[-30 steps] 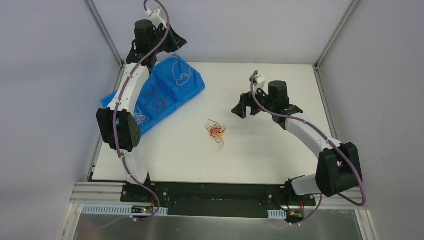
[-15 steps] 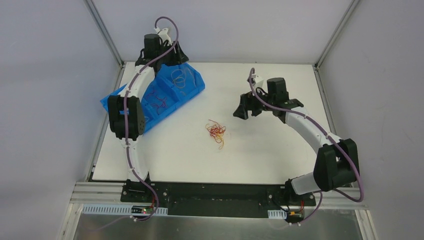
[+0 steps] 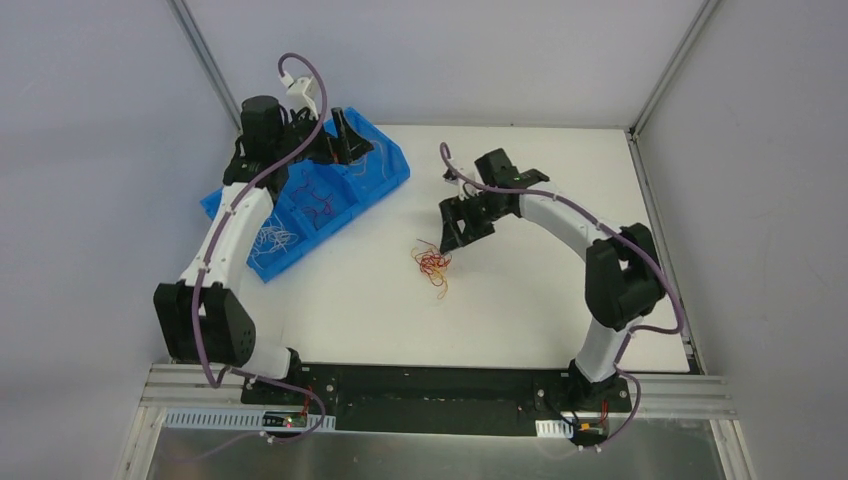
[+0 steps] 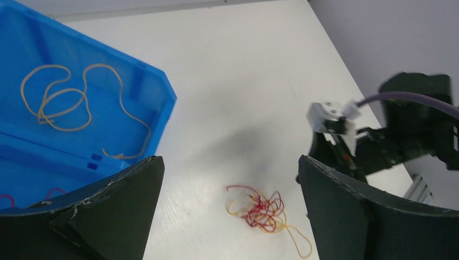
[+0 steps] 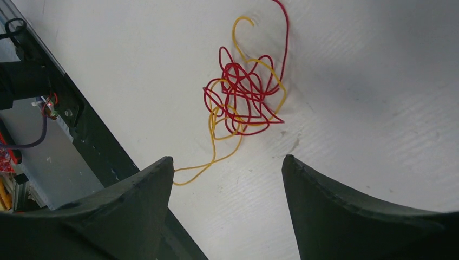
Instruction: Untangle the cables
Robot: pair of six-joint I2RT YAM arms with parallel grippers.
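I am noting partial progress: sorted cables point(image 3: 318, 206) are lying in the blue bin point(image 4: 160, 118); a red-yellow tangle point(image 3: 432, 264) is lying on the desk point(image 3: 540, 300), my spread right pincer point(image 5: 227, 158) hovering near it. Left pincer point(image 4: 230, 161) is gaping, empty.

On the worktop point(image 3: 520, 300), the tangle of cables point(image 3: 433, 264) lies near the middle of the top view. The bin point(image 3: 392, 172) sits up and left of it, well apart, slanting from centre-left toward the upper middle. Loose cables point(image 3: 272, 238) lie in its compartments. The left fingers point(image 4: 103, 216) hang over the bin's upper-right end. The right fingers point(image 5: 352, 216) stand just up and right of the tangle. In the right wrist view the tangle lies upper middle, beyond the two fingers, with one strand trailing down-left to just beside the left-hand finger.
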